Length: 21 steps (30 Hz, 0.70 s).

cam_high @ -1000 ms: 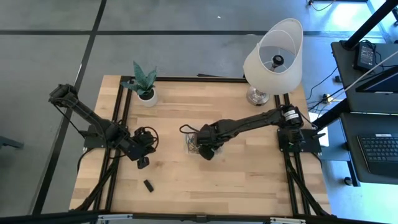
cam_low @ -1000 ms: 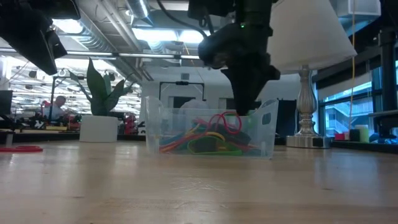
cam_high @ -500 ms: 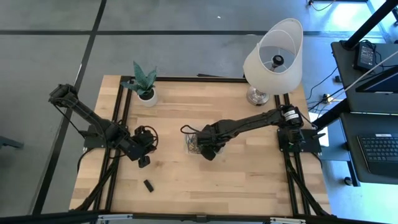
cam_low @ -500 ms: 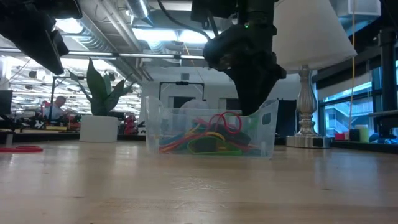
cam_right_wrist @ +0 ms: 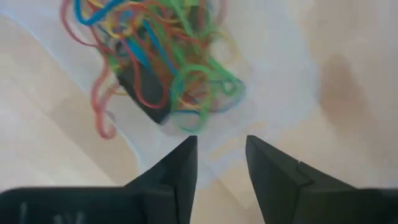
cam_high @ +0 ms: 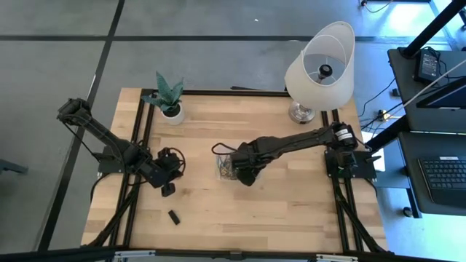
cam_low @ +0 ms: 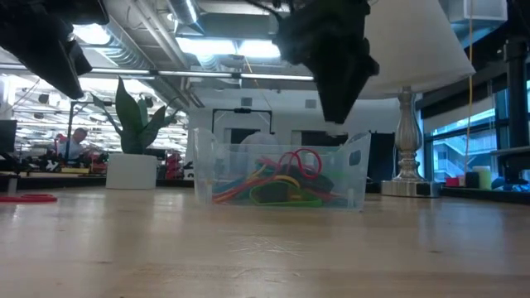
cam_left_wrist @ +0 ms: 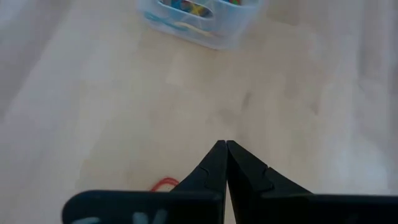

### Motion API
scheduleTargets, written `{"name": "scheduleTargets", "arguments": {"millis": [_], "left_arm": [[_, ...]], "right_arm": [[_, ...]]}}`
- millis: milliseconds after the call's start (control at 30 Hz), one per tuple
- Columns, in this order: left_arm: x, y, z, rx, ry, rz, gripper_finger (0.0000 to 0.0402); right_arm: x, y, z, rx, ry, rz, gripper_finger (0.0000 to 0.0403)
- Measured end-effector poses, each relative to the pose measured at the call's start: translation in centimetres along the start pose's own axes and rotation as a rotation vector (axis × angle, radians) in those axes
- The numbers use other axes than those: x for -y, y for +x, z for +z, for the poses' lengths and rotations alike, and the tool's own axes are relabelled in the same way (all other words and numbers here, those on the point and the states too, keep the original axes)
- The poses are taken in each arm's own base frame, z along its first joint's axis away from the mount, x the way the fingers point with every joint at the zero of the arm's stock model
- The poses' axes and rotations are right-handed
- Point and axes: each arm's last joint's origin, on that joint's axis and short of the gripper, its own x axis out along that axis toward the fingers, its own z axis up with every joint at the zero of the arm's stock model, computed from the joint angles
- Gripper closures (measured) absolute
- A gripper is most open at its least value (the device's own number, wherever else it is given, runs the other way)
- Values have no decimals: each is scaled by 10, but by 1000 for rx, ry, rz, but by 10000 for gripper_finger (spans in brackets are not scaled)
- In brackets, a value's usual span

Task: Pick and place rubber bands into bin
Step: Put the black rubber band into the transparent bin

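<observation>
Most of the rubber bands (cam_right_wrist: 168,68) already sit in the bin (cam_low: 356,170), a tangled pile of red, green, yellow, orange and blue loops on its floor. Bin stands near the table's (cam_high: 291,211) centre, slightly toward the far edge. Right gripper (cam_right_wrist: 221,162) hangs directly over the bin, fingers spread, nothing between them, so I'd call this drop done. At least one red band (cam_left_wrist: 165,184) lies loose on the wood just beside the left gripper (cam_left_wrist: 225,146), toward the table's left edge; low view shows red loops (cam_low: 29,198) flat on that side too. Left gripper is clenched tight on nothing, hovering above the table near the left edge. Small dark object (cam_high: 174,217) near the front-left, can't tell what. Judgement: mostly done, a few strays left to collect on the left side.
</observation>
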Motion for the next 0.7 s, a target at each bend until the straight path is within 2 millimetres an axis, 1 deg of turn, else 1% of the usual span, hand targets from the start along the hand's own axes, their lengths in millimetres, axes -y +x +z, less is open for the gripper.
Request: {"name": "scheduleTargets", "arguments": {"millis": [100,167,200,300,433,533,633,700], "left_arm": [[4,-2,1,-50,30,-73,399],[14,-6,8,-71,53,-121,400],[21,-8,12,-69,72,-133,399],[44,-14,25,-92,140,-98,399],[69,-8,37,-229,178,21,399],[87,2,41,-345,170,65,399],[105,12,42,-399,97,65,398],[112,18,39,-444,8,80,398]], "right_arm": [[-3,-14,-6,49,-43,-54,270],[-7,-27,-14,130,-78,-63,276],[-9,-38,-20,185,-92,-59,279],[-8,-67,-44,325,-111,-67,289],[1,-91,-83,392,-143,-20,301],[14,-96,-114,408,-160,11,309],[27,-87,-142,411,-120,45,315],[34,-77,-159,420,-85,88,319]]}}
